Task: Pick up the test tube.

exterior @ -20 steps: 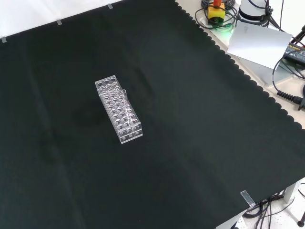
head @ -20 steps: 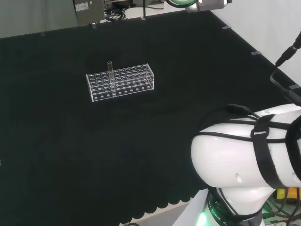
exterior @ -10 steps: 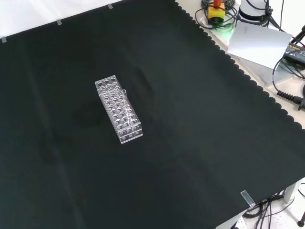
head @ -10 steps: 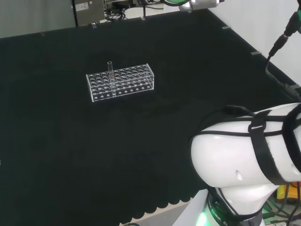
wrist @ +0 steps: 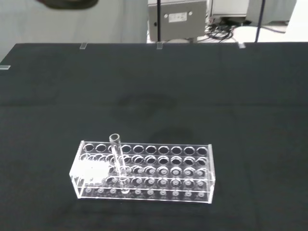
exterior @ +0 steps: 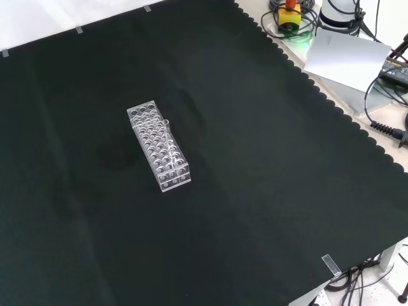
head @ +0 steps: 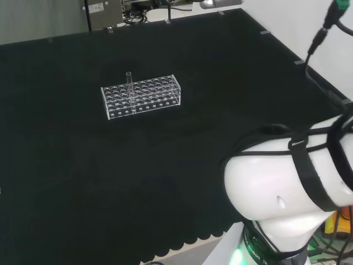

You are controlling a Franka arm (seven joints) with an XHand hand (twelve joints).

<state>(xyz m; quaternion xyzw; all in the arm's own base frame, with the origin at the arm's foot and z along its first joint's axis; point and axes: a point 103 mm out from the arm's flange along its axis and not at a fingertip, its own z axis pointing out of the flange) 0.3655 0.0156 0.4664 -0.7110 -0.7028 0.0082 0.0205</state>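
Approach step, nothing grasped. Test tube (wrist: 116,156) upright in clear rack (wrist: 144,171) mid-cloth (exterior: 255,191), well ahead of wrist. Finger state: cannot tell. Next move likely: close in above tube, pinch its exposed top.

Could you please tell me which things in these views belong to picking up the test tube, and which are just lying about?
Belonging to the job:
- test tube, upright in the rack
- clear rack holding it

Just lying about:
- black cloth over the bench
- grey box beyond the cloth's far edge
- cables beside the bench
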